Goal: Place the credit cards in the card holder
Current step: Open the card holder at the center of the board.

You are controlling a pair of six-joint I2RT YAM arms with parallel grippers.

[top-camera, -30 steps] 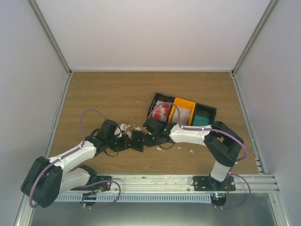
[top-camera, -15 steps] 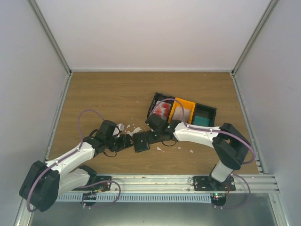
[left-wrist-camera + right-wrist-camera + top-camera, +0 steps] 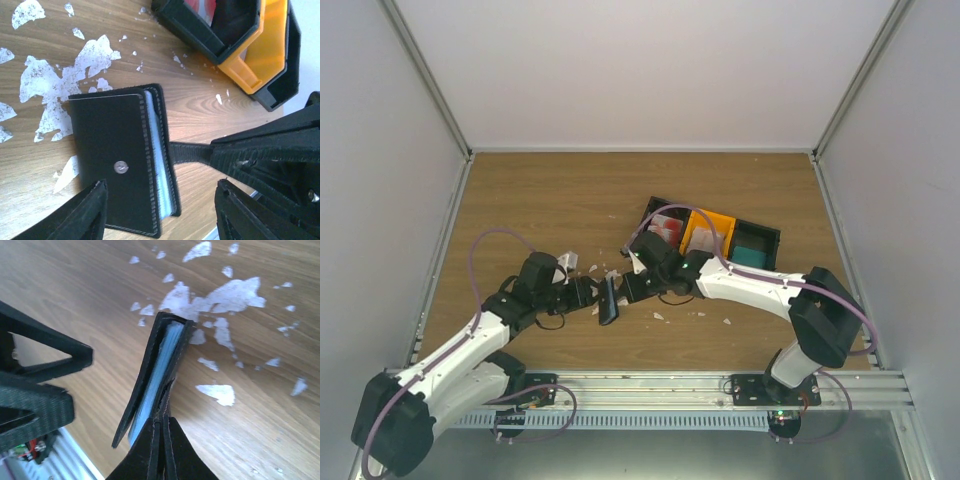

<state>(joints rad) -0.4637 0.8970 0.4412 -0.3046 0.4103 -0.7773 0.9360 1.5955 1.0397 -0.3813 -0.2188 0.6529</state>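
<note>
The black card holder stands on edge between the two grippers, slightly parted, with pale blue sleeves showing inside. My right gripper is shut on its clasp tab. My left gripper is open, its fingers on either side of the holder's near end without touching it. The holder's outer face with a metal snap faces the left wrist camera. Red-and-white credit cards lie in the black bin, pale ones in the orange bin, teal ones in the right bin.
A row of three bins sits behind the right arm; its black and orange ends show in the left wrist view. White torn paper scraps litter the wooden table around the holder.
My left gripper has opened and let go of the card holder. The right gripper has shut on the clasp tab, and the holder has turned up onto its edge.
</note>
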